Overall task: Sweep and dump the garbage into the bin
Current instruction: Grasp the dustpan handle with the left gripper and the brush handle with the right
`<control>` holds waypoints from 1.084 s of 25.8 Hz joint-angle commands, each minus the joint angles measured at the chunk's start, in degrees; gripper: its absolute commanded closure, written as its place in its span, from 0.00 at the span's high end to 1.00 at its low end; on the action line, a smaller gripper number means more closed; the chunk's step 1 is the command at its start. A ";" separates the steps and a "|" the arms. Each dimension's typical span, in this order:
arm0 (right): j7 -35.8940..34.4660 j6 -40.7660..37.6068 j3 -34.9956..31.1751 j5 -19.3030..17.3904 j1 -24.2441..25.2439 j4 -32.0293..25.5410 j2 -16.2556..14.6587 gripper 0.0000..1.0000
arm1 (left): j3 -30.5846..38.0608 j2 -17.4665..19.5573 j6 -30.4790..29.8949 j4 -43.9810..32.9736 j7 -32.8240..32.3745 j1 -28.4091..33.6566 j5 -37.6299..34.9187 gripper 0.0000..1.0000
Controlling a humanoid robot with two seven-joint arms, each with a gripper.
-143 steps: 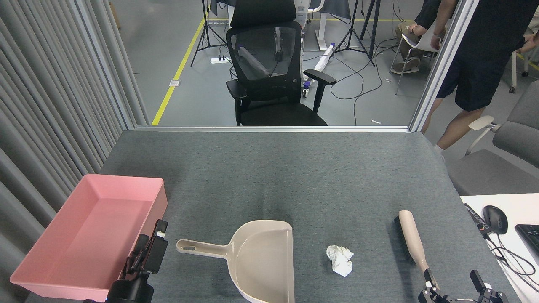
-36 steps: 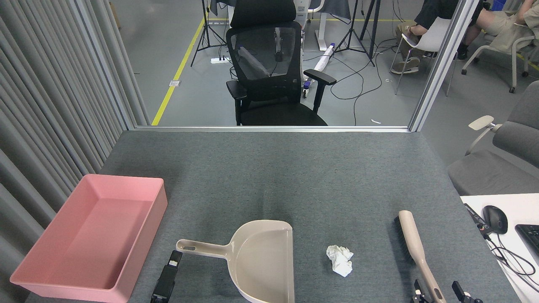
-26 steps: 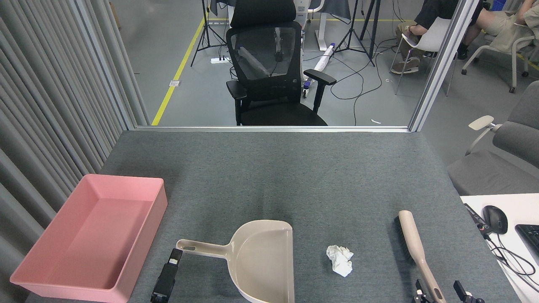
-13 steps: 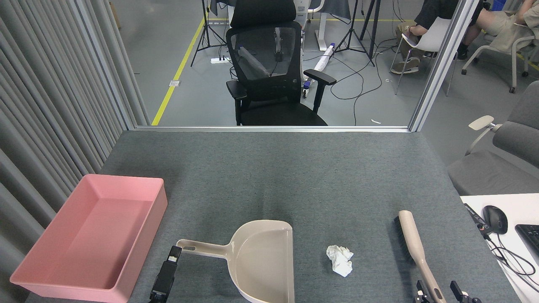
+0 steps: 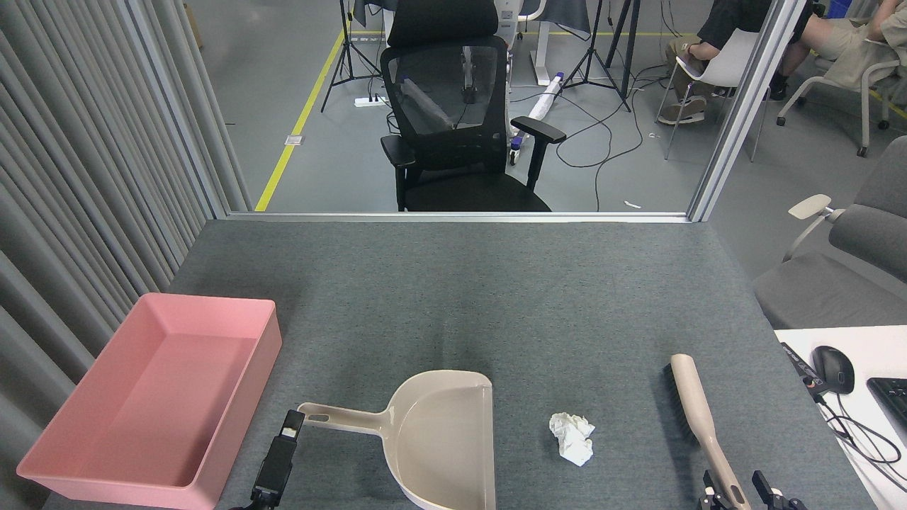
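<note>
The wad (image 5: 572, 438) lies between dustpan (image 5: 439, 439) and brush (image 5: 698, 414); it looks light and soft, best swept. Right gripper (image 5: 737, 494) fingers straddle the brush handle, apart; left gripper (image 5: 280, 457) unclear.

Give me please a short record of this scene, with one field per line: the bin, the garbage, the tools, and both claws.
bin: pink tub at table's left edge, nothing inside
garbage: one white wad on the table, between dustpan and brush, touching neither
dustpan: beige, flat on the table, handle pointing left
brush: lying right of the wad
left claw: at the dustpan handle's tip; open or shut unclear
right claw: open, fingers either side of the brush handle
table: grey felt
</note>
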 commanded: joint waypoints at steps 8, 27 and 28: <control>-0.04 -0.59 0.00 -0.01 0.14 0.00 -0.05 0.52 | 0.01 0.00 -0.03 -0.47 0.01 0.00 0.00 0.99; -0.12 -2.26 0.00 -0.27 0.14 -0.08 -0.05 0.26 | -0.08 0.00 -0.03 -0.56 -0.08 0.00 0.00 0.99; -0.12 -2.26 0.00 -0.36 0.14 0.01 -0.13 0.25 | -0.08 0.00 -0.03 -0.56 -0.08 0.00 0.00 0.99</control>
